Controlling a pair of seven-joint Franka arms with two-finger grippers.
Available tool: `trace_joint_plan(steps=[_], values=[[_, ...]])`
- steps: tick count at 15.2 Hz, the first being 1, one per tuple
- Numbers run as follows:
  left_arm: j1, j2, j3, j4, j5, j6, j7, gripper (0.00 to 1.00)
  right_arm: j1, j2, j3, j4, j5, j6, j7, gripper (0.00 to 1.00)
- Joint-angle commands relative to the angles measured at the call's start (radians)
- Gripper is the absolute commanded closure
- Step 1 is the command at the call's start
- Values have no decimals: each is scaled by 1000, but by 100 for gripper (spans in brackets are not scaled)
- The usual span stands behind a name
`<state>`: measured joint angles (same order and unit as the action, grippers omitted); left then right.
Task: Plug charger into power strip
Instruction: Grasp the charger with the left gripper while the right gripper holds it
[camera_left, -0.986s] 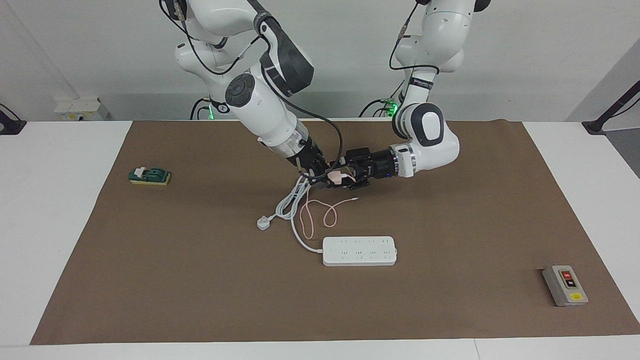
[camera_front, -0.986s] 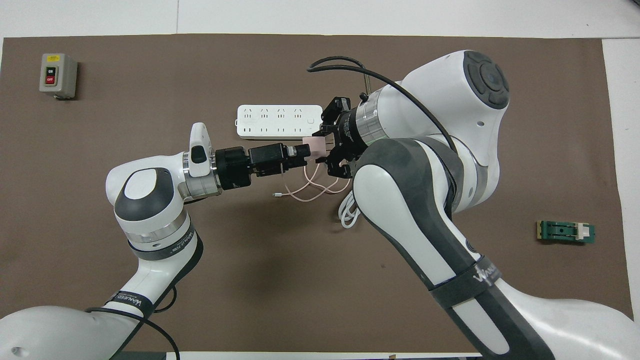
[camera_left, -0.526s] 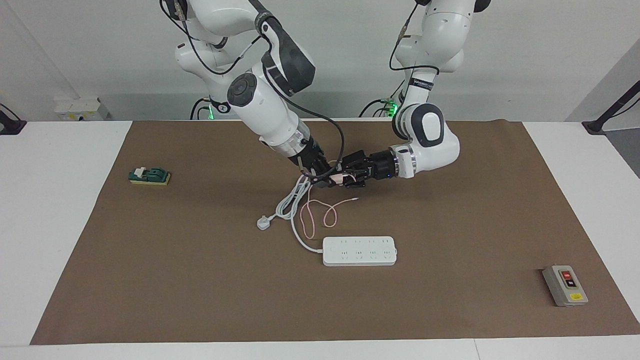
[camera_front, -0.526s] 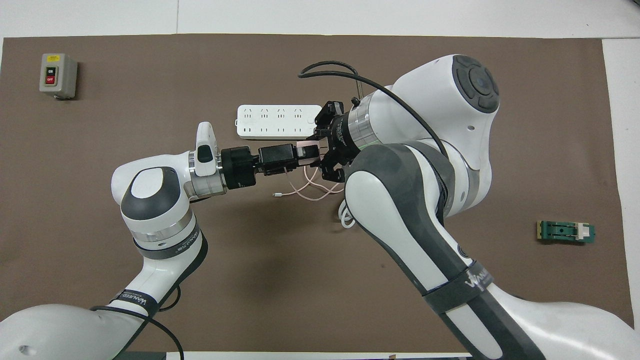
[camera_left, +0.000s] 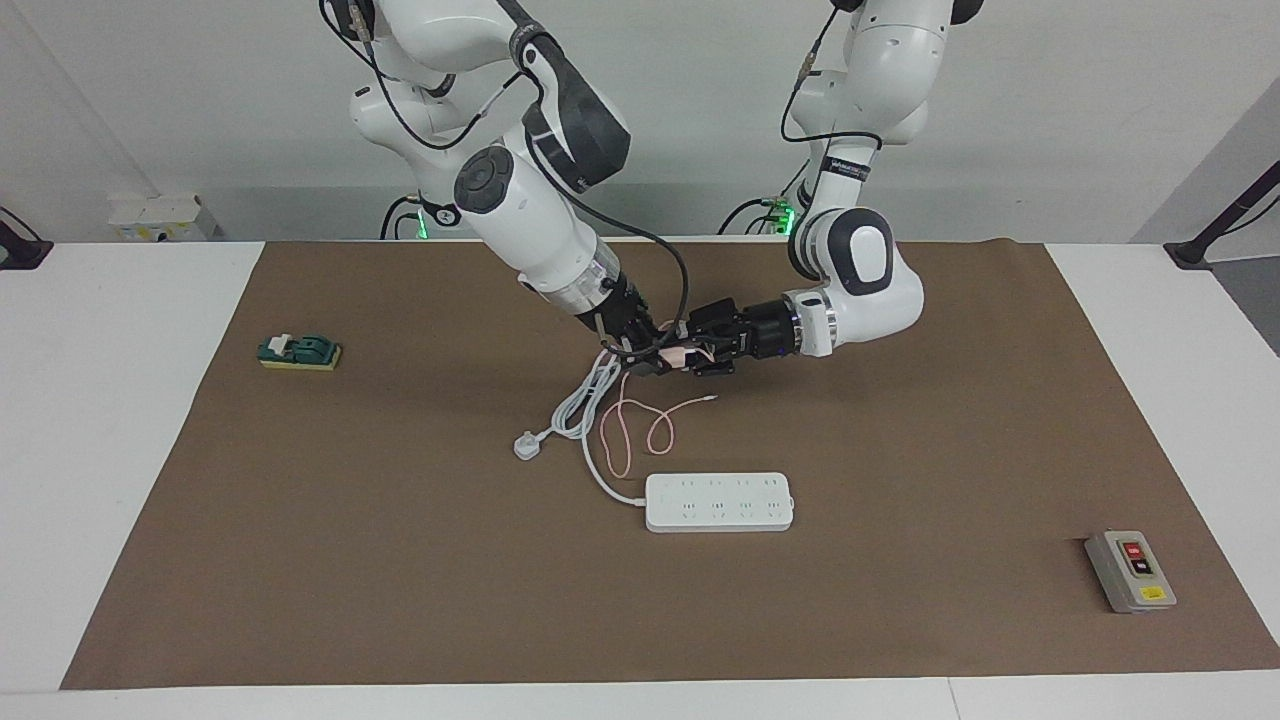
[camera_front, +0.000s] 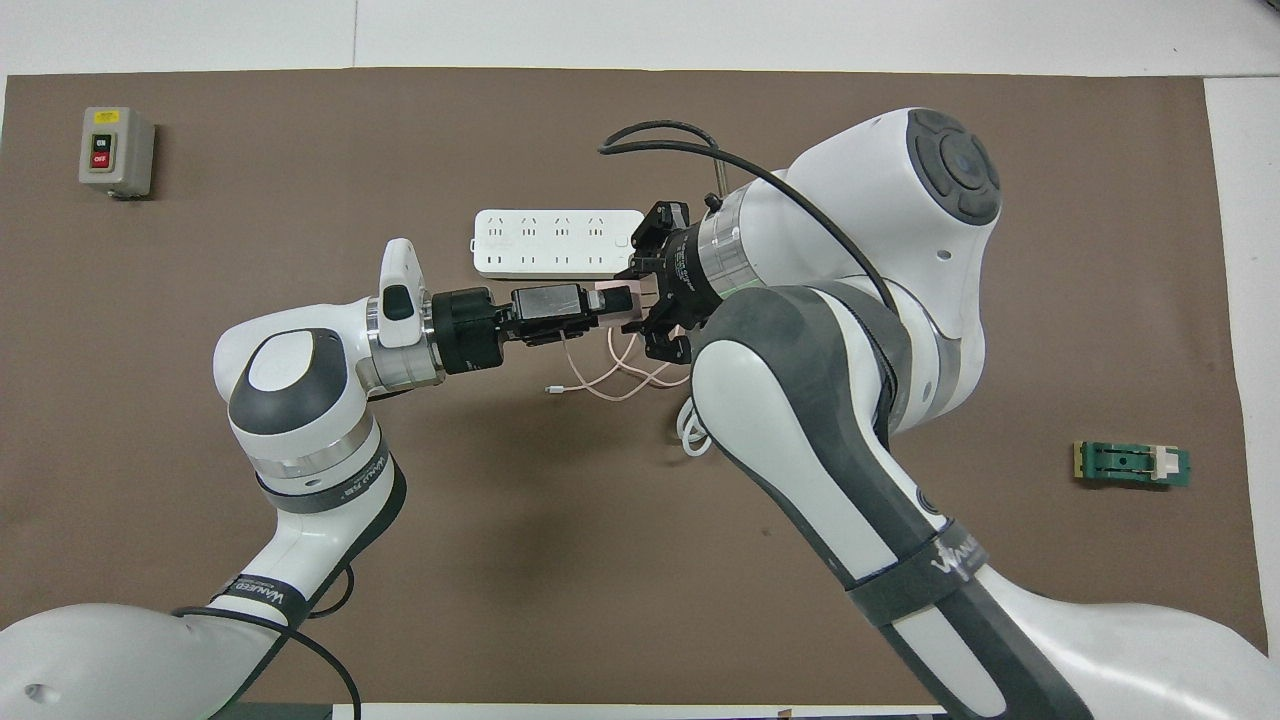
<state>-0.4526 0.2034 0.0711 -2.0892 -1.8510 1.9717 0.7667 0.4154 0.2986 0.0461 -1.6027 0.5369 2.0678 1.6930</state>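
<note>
The pale pink charger (camera_left: 681, 352) is held up over the mat between my two grippers, which meet tip to tip. It also shows in the overhead view (camera_front: 612, 297). My right gripper (camera_left: 652, 358) is shut on it. My left gripper (camera_left: 702, 352) comes in level from the left arm's side, with its tip at the charger. The thin pink cable (camera_left: 640, 425) hangs down and loops on the mat. The white power strip (camera_left: 719, 501) lies flat on the mat, farther from the robots than the grippers, with its sockets facing up.
The strip's thick white cord and three-pin plug (camera_left: 527, 445) lie coiled under the right gripper. A grey box with red and black buttons (camera_left: 1130, 571) sits toward the left arm's end. A green block (camera_left: 299, 352) sits toward the right arm's end.
My left gripper has turned at the wrist and closed in on the charger. The right gripper has stayed still. The charger stays raised between them.
</note>
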Motion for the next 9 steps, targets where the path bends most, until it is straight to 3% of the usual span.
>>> trace_joint_plan(steps=[1,9], values=[[11,2,1,-8,-19,-33,13,43,-1,7,1,7,23,9,14,100],[43,-2,2,-23,-8,-70,13,45,-3,7,3,7,23,5,14,100]])
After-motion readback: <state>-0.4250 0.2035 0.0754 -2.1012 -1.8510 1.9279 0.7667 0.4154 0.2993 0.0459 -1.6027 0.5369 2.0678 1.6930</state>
